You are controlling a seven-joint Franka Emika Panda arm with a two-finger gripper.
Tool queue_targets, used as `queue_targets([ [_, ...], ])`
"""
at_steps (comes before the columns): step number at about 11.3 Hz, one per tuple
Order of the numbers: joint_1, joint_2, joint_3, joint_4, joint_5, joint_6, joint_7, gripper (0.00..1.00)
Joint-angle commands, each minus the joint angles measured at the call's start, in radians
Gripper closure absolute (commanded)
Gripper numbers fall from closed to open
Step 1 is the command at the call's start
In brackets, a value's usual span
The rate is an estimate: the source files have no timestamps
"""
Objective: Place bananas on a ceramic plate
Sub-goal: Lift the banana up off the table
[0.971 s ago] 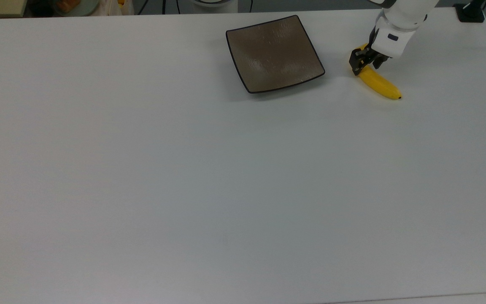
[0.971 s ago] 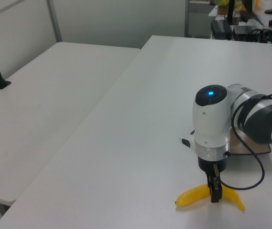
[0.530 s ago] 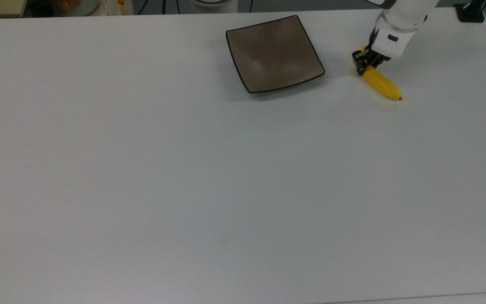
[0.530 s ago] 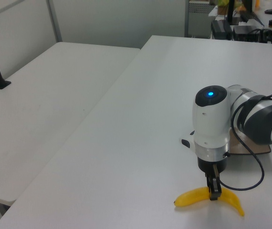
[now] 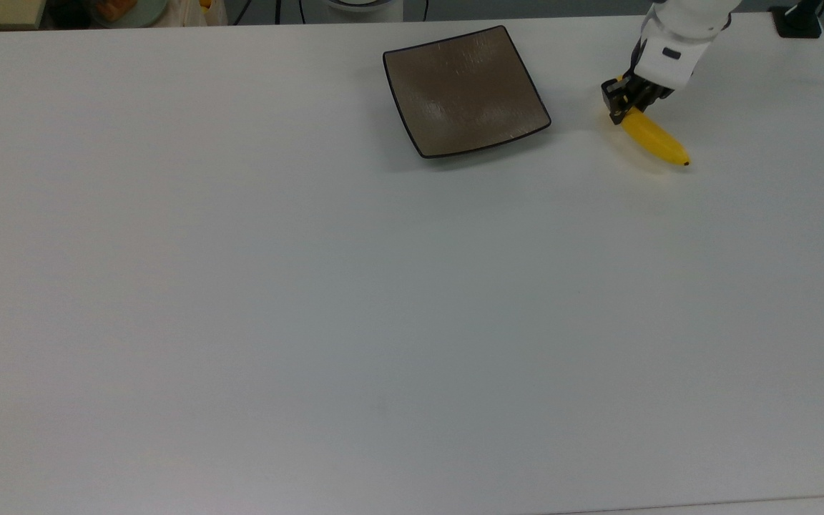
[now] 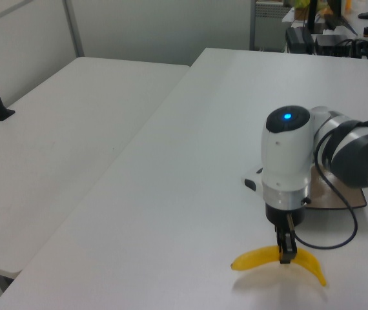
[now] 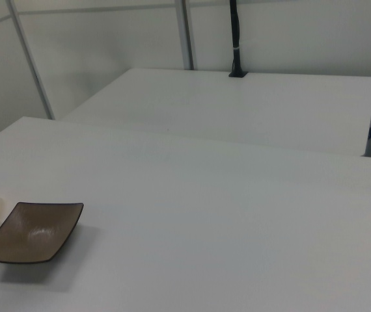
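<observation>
Hand (image 6: 285,253) clamping banana (image 5: 654,139), shadow beneath in left view, plate (image 5: 465,91) apart

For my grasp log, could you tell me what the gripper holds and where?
The gripper is shut on the banana near its middle, slightly toward the stem end.

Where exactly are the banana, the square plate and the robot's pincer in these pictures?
banana (image 5: 659,143): top view, on its yellow middle stretch.
square plate (image 5: 463,93): top view, on its bare brown centre.
pincer (image 6: 285,253): left view, at the dark fingertips closed over the banana.
</observation>
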Motion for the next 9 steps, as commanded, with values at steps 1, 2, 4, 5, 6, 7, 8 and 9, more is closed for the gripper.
queue_targets([
  [1,-0.001,-0.142,-0.01,-0.02,0.038,-0.081,0.015,1.0],
  [2,-0.018,-0.186,-0.01,-0.014,0.065,-0.121,0.007,1.0],
  [4,-0.047,-0.287,-0.01,-0.011,0.13,-0.175,0.001,1.0],
  [5,-0.063,-0.338,-0.01,-0.011,0.158,-0.213,-0.016,1.0],
  [6,-0.076,-0.387,-0.014,-0.008,0.188,-0.262,-0.043,1.0],
  [7,-0.087,-0.43,-0.032,0.001,0.22,-0.313,-0.075,1.0],
  [8,-0.087,-0.461,-0.066,0.005,0.242,-0.363,-0.118,1.0],
  [9,-0.087,-0.49,-0.094,0.005,0.262,-0.393,-0.149,1.0],
])
